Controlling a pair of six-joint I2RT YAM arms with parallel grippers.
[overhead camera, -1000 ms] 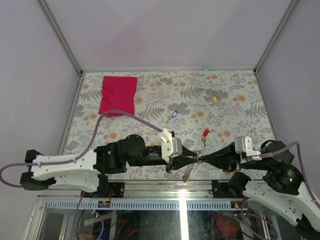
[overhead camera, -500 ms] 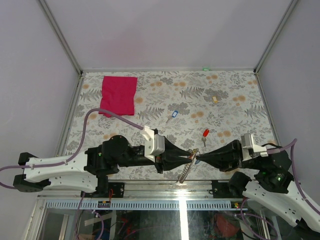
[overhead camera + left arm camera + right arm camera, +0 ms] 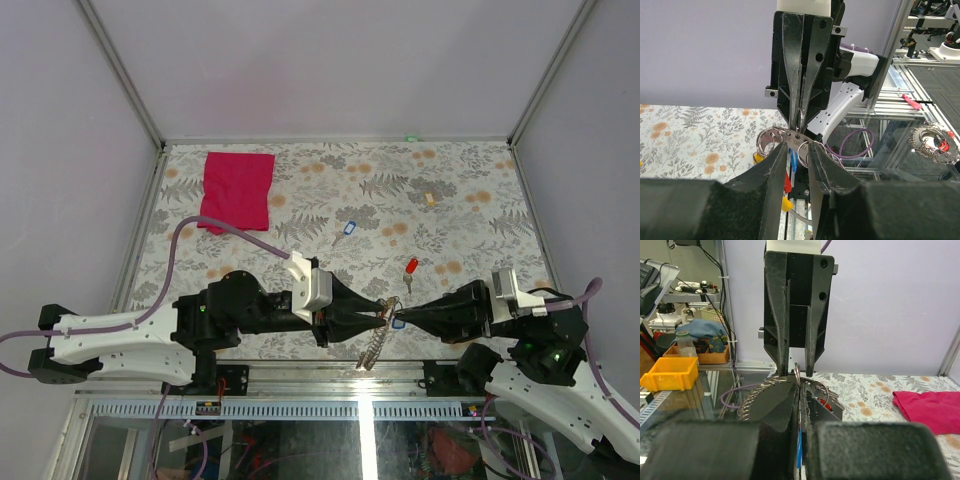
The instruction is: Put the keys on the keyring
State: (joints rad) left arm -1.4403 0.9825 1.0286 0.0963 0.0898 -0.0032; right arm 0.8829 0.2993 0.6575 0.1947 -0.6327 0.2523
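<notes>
The keyring (image 3: 386,314) hangs in the air between both grippers near the table's front edge, its coiled strap (image 3: 371,348) dangling below. My right gripper (image 3: 397,320) (image 3: 799,390) is shut on its thin ring (image 3: 798,371). My left gripper (image 3: 378,312) (image 3: 799,150) faces it with jaws slightly apart, straddling the ring and its flat metal plate (image 3: 785,137) without pinching them. Blue (image 3: 794,162), red (image 3: 786,182) and yellow (image 3: 786,204) tags hang under the ring. Three keys lie on the table, one blue-tagged (image 3: 347,229), one red-tagged (image 3: 410,267) and one yellow-tagged.
A red cloth (image 3: 237,190) lies at the back left of the floral table. A yellow-tagged key lies at the back right. The metal rail of the front edge (image 3: 300,365) runs just below the grippers. Grey walls enclose three sides.
Both arms have drawn back from each other, the left body leftward and the right wrist rightward. The fingertips stay together at the keyring. The left jaws have parted slightly.
</notes>
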